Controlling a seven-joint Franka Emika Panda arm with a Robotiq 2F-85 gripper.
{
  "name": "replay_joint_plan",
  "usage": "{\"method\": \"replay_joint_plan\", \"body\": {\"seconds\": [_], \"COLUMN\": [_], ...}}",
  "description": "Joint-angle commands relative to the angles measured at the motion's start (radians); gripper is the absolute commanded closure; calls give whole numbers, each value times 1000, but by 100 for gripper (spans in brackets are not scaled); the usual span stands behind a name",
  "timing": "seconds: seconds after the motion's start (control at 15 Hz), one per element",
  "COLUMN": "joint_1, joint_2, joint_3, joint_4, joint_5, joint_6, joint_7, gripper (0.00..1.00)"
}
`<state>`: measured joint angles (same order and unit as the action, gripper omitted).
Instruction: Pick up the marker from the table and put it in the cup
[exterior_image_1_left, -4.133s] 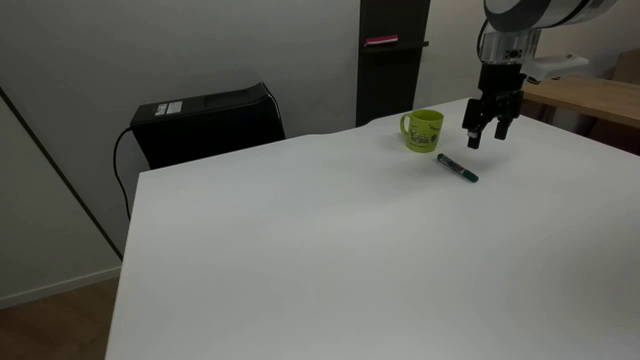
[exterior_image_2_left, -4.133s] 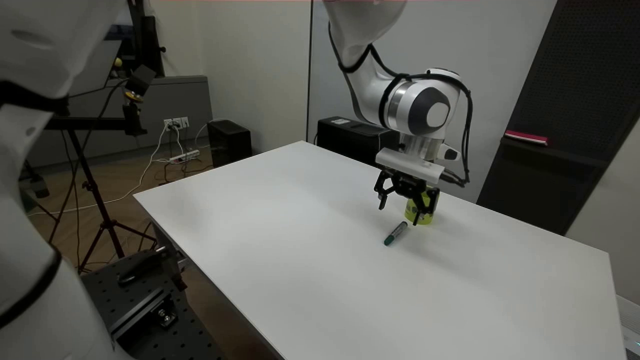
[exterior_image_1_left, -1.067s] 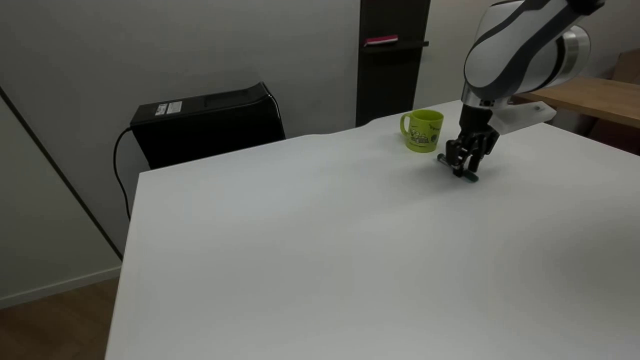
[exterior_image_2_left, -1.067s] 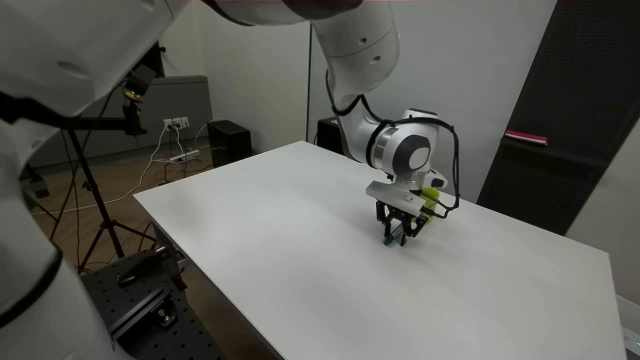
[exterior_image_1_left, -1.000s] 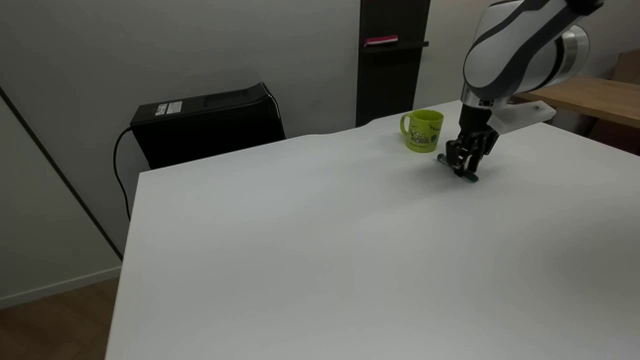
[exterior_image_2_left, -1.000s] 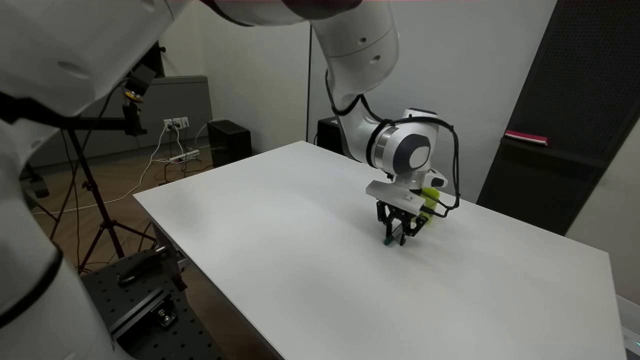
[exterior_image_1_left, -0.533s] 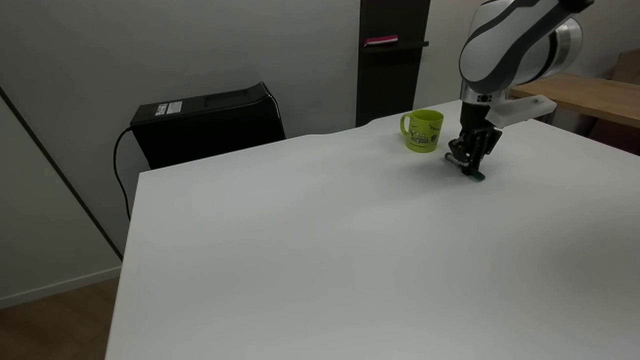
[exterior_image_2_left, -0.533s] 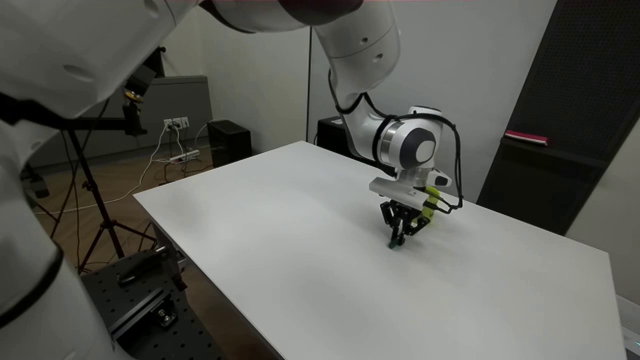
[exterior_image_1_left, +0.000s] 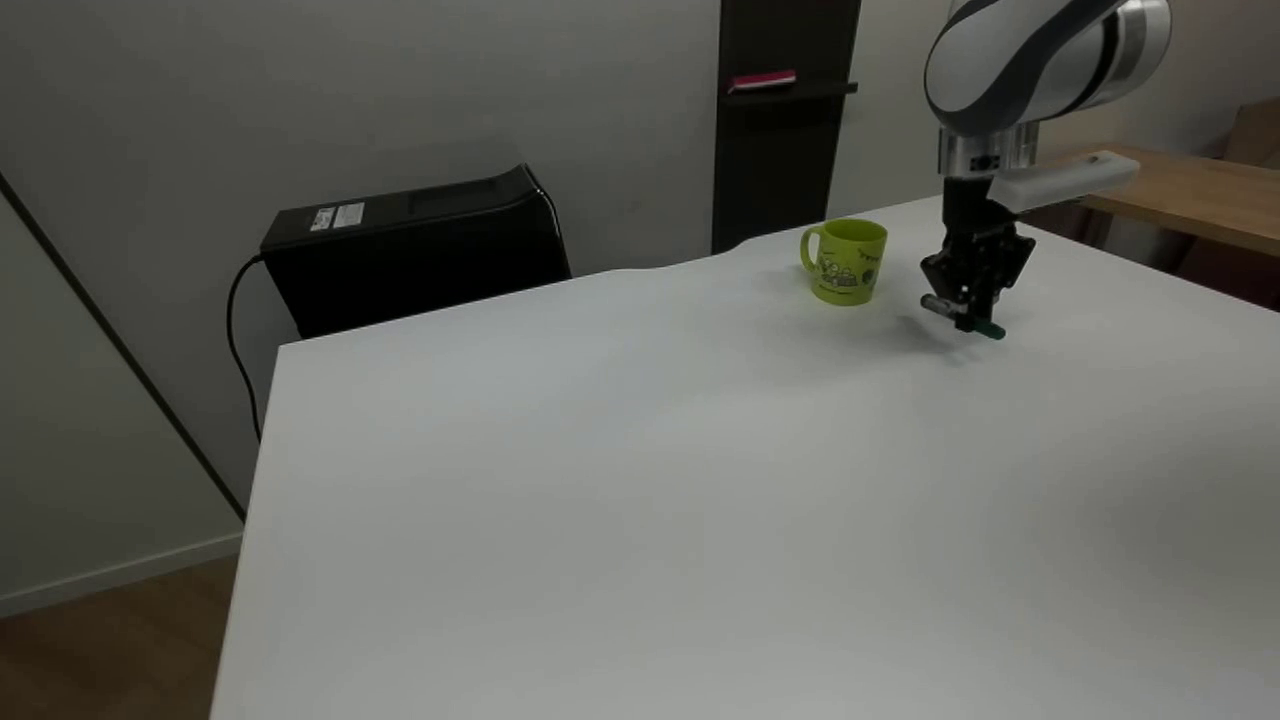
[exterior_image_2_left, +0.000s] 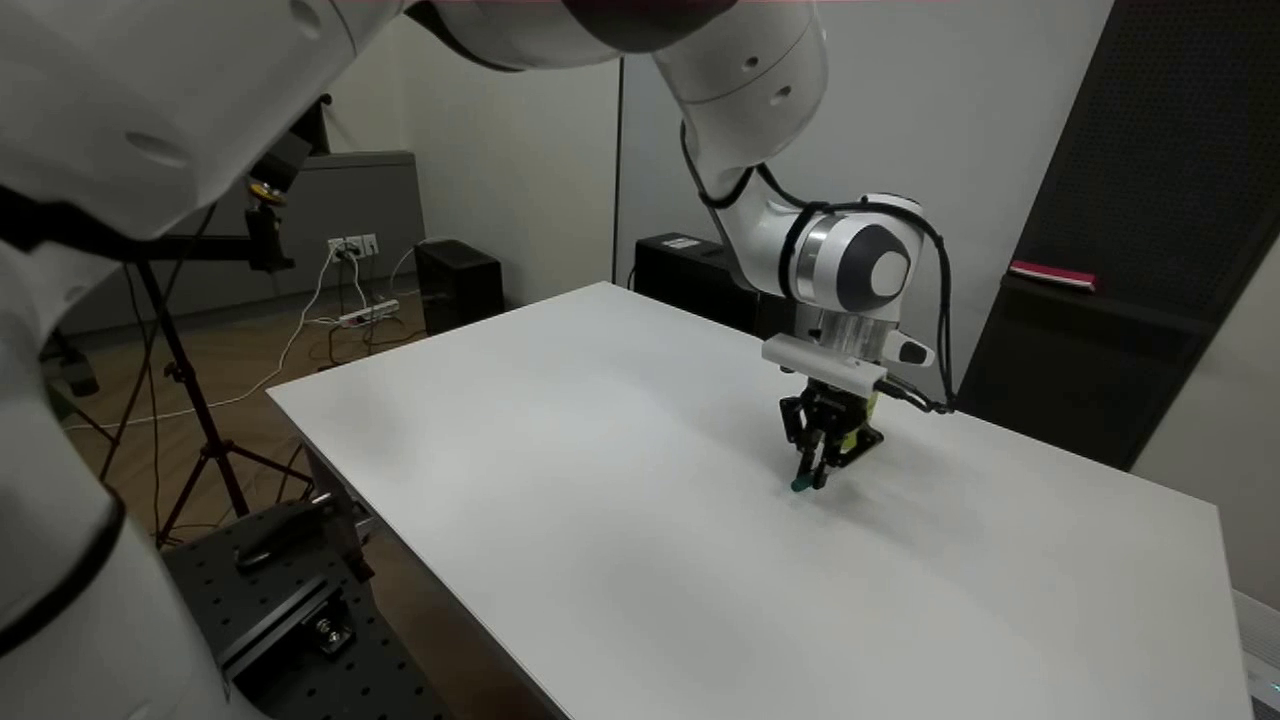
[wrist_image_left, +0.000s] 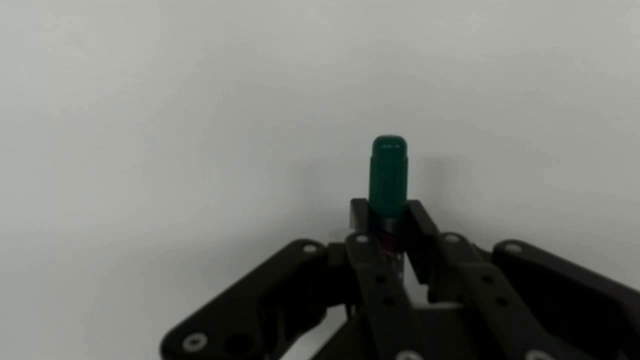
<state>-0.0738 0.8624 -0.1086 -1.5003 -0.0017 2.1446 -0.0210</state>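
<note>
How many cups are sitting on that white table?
1: the yellow-green cup, upright on the white table, apart from the marker. In an exterior view the gripper hides much of it; any cup outside the frames would be missed.

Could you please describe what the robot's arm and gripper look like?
The arm is rounded and white, with dark grey panels, silvery bands and black cable strapped along it. The gripper is black, with slim jointed links and pale round screw heads.
</note>
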Motion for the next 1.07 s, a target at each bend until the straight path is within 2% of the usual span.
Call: {"method": "replay_joint_plan", "body": {"seconds": [0.0, 0.4, 1.0], "joint_1": [-23, -61, -104], "joint_2": [11, 12, 53], "joint_3": [2, 10, 19], "joint_4": [88, 202, 443], "joint_5": [3, 26, 65], "joint_6": [-95, -214, -422], "joint_7": [41, 39, 33], "gripper": [97, 97, 97]}}
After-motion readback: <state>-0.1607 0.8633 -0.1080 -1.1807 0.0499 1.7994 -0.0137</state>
